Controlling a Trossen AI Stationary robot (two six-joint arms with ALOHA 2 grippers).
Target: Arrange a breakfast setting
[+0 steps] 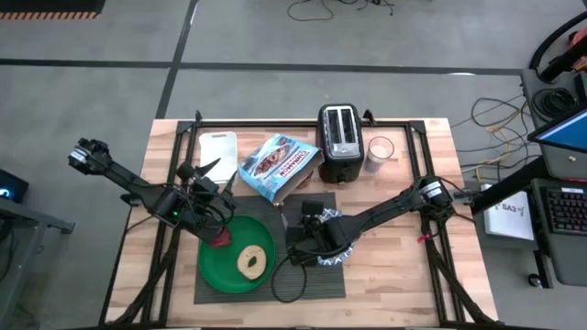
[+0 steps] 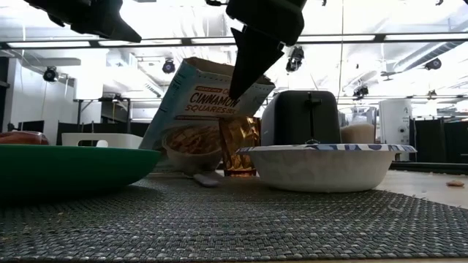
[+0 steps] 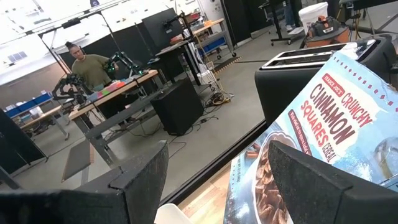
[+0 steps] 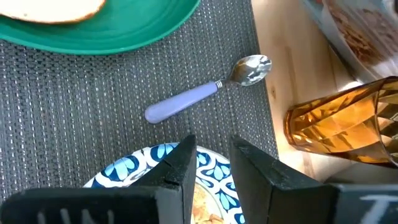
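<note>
Blue-and-white patterned bowl (image 4: 163, 180): it sits on the dark grey ribbed placemat (image 4: 93, 112), on the side away from the green plate (image 1: 231, 261) that carries the bagel (image 1: 251, 262). The spoon (image 4: 205, 96) lies on the placemat just beyond the bowl, its metal end at the mat's edge near the amber glass (image 4: 339, 124).

My right gripper (image 4: 211, 165) hangs directly above the bowl's far rim, fingers parted by a narrow gap and holding nothing. I judge the bowl placed; the step is best finished by lifting straight up, so that neither finger catches the rim or drags the bowl toward the spoon.

My left gripper (image 1: 213, 200) waits spread and empty beside the cereal box (image 1: 275, 167), above the plate's rim.
</note>
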